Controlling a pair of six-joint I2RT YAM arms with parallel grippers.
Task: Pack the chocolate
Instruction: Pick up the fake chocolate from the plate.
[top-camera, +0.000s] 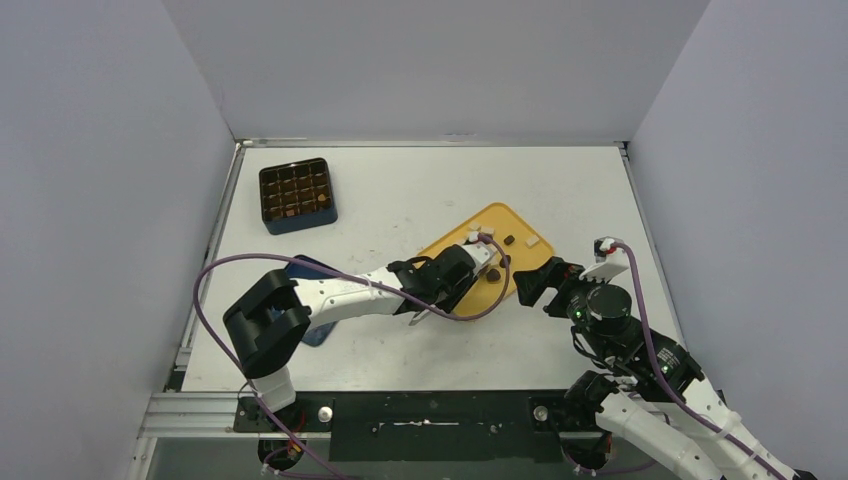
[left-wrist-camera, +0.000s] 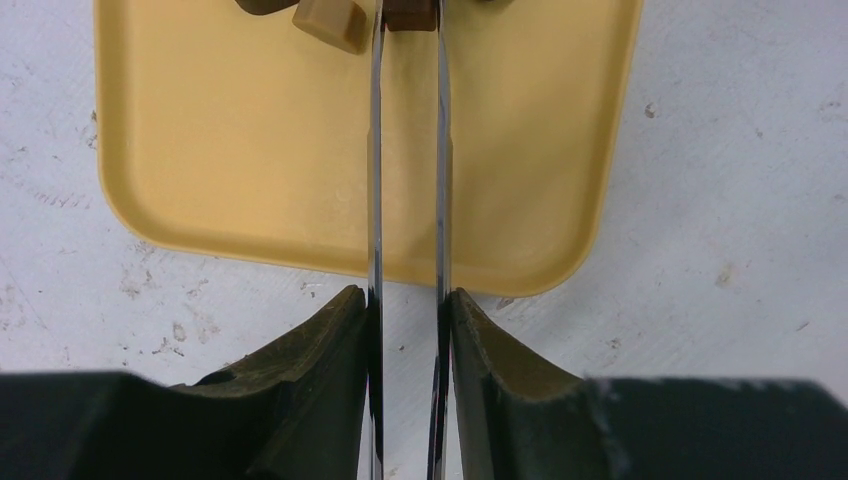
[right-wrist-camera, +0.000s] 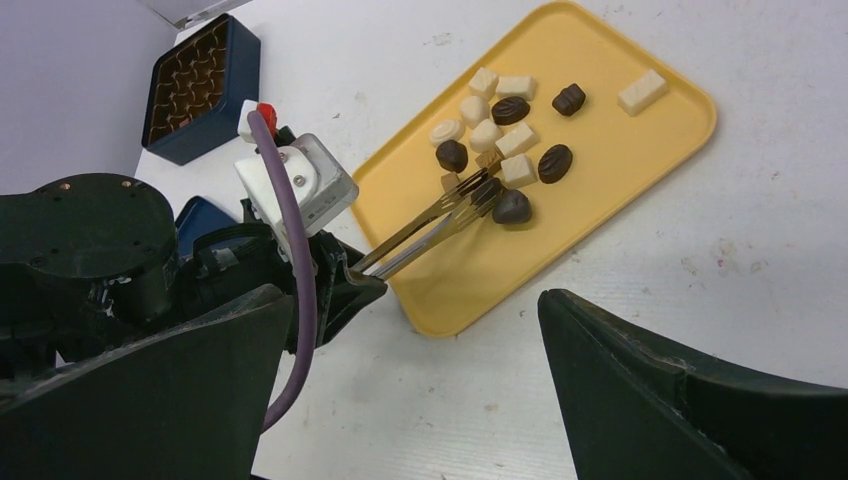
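Note:
The chocolate (right-wrist-camera: 500, 135) lies as several small dark, brown and white pieces on a yellow tray (right-wrist-camera: 600, 160) in the middle of the table (top-camera: 400, 200). My left gripper (left-wrist-camera: 410, 295) is shut on long metal tongs (left-wrist-camera: 375, 150) that reach over the tray (left-wrist-camera: 250, 150). A brown piece (left-wrist-camera: 410, 12) sits between the tong arms near their tips, and a tan piece (left-wrist-camera: 330, 22) lies just left of it. My right gripper (right-wrist-camera: 415, 300) stands wide open above bare table, just off the tray's right side, with nothing between its fingers.
A dark blue box (top-camera: 297, 195) with a brown grid of compartments stands at the back left, with a few pieces in it. Its blue lid (top-camera: 305, 268) lies partly under my left arm. Grey walls close in the table on three sides.

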